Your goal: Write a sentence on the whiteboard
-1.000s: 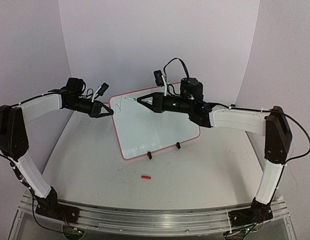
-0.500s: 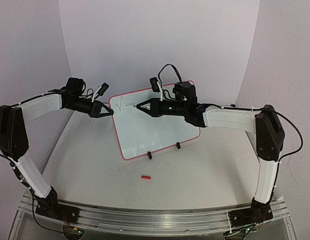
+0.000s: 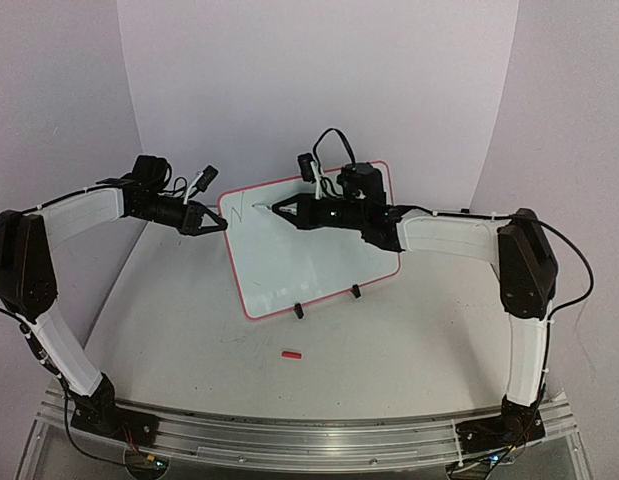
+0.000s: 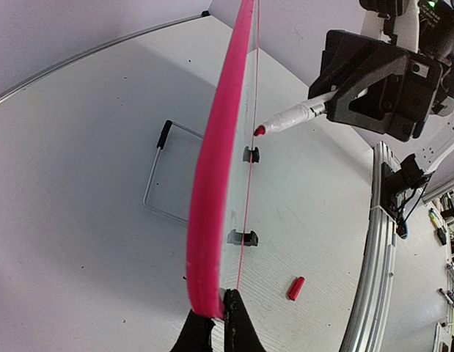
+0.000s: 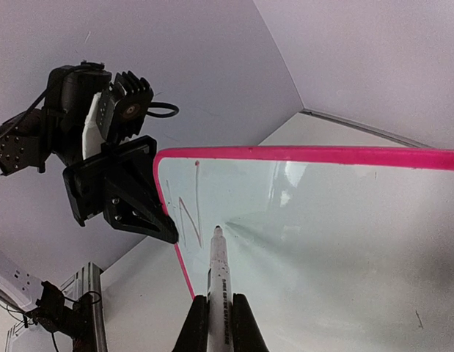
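Glossy white, pink-rimmed whiteboard (image 3: 309, 262), side rim pinched by left gripper (image 4: 218, 321); right gripper (image 5: 219, 323) pinches a thin white marker (image 5: 219, 268) at its face, where hard pressing might shove it askew.

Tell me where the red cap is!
In the top view, the small red cap lies on the white table near the middle, just in front of the black clip feet of the pink-rimmed whiteboard.

Surroundings and loose item, tabletop workspace

One small red cap (image 3: 290, 354), lying alone on the white table (image 3: 189, 330) toward its near side; pale backdrop panels (image 3: 319, 80) standing behind and at both sides; aluminium rail (image 3: 289, 432) running along the near table edge.
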Robot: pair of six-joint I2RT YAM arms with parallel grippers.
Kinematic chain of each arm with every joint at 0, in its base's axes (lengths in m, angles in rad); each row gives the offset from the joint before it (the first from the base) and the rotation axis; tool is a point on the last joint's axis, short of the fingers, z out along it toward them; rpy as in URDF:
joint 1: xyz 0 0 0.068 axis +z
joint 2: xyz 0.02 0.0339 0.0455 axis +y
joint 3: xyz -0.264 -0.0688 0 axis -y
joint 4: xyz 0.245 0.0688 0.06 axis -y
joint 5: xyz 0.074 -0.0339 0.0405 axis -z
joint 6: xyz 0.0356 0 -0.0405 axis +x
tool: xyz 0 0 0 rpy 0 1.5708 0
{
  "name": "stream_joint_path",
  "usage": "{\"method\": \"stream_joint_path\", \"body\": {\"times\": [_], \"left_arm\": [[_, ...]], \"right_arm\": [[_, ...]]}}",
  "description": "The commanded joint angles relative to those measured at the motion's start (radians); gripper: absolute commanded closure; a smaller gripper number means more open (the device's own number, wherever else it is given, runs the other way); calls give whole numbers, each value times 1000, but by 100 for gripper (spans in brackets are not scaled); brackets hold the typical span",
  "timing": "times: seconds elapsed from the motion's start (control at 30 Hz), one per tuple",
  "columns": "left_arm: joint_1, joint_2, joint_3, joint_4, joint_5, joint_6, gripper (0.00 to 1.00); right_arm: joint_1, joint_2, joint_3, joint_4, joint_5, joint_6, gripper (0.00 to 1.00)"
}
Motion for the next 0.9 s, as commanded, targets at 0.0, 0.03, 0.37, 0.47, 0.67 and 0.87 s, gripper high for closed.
{"method": "stream_joint_path", "body": {"times": [0.0, 0.03, 0.37, 0.47, 0.67, 0.87], "left_arm": [[-15, -21, -3, -16, -46, 63, 100], [-15, -22, -3, -16, -46, 63, 100], [-17, -20, -2, -18, -46, 64, 100], [-18, -20, -2, -18, -46, 65, 100], [-18, -18, -2, -18, -47, 66, 100], [-19, -17, -2, -19, -47, 66, 100]], "right_arm": [[2, 34, 60, 14, 24, 7, 100], [2, 38, 63, 13, 25, 9, 100], [2, 74, 108, -9, 14, 1, 100], [3, 81, 108, -26, 2, -4, 100], [5, 58, 38, -28, -5, -10, 100], [5, 26, -22, -28, 24, -18, 100]]}}
